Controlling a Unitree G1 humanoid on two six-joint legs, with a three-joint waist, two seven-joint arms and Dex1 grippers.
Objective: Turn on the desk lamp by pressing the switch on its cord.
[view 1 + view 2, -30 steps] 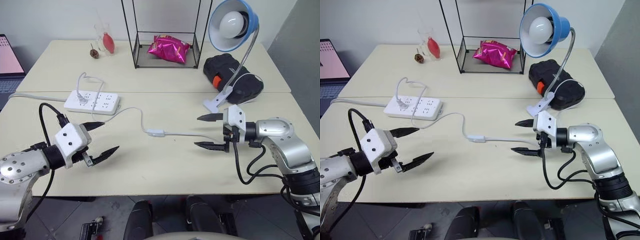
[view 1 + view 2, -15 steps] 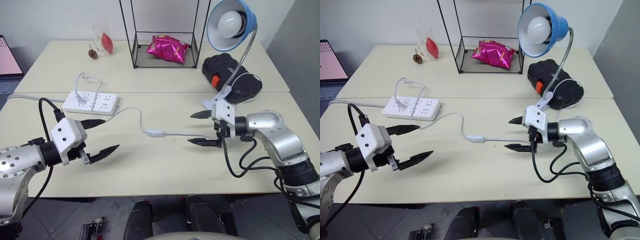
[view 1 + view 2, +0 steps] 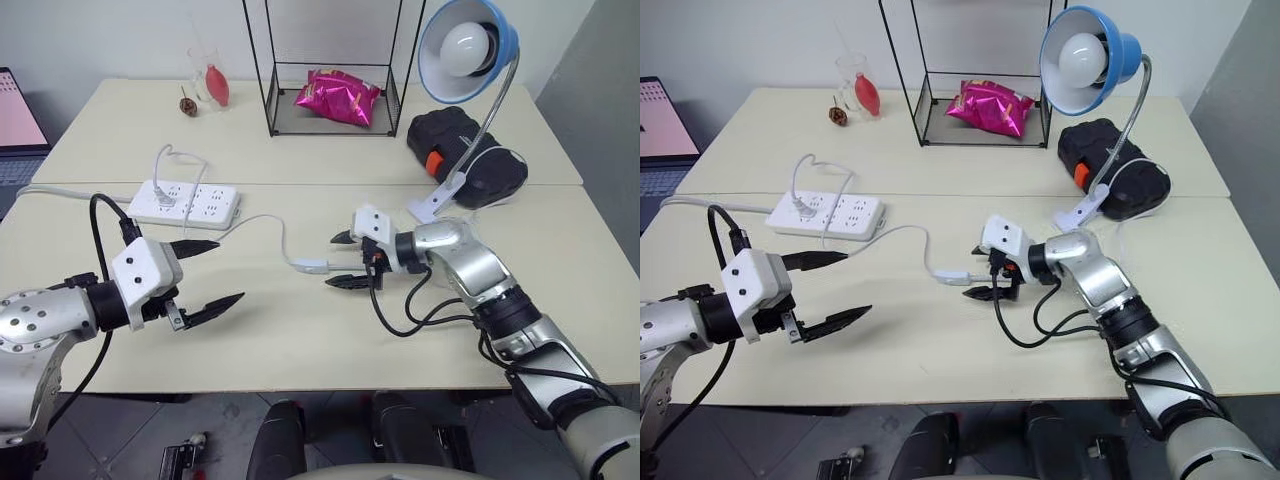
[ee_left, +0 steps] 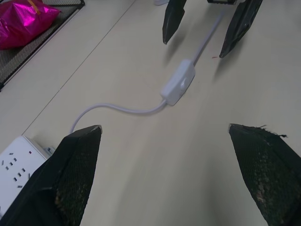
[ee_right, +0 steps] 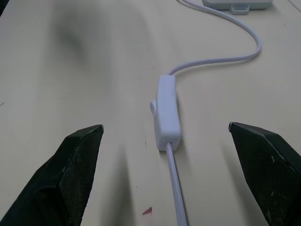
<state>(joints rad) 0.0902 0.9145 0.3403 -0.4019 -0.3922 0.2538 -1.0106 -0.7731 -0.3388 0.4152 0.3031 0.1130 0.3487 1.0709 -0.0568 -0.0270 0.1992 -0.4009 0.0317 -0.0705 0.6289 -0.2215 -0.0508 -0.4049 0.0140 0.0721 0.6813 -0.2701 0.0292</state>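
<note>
The desk lamp [image 3: 467,50] has a blue shade and a white bulb, and its white clamp rests on the table at the right. Its thin white cord [image 3: 270,225] runs left across the table to the small white switch [image 3: 311,266], which lies flat near the middle. My right gripper [image 3: 333,262] is open and points left, its fingertips just right of the switch and either side of the cord. In the right wrist view the switch [image 5: 167,111] lies between the two fingers, untouched. My left gripper [image 3: 228,270] hangs open over the table, well left of the switch.
A white power strip [image 3: 183,204] lies at the left behind my left gripper. A black wire rack [image 3: 330,70] holds a pink bag [image 3: 337,97] at the back. A black case [image 3: 465,155] sits behind the lamp clamp. A glass [image 3: 213,82] stands at the back left.
My right gripper has moved left along the cord, from near the lamp clamp to just beside the switch. The left gripper has stayed in place, still open.
</note>
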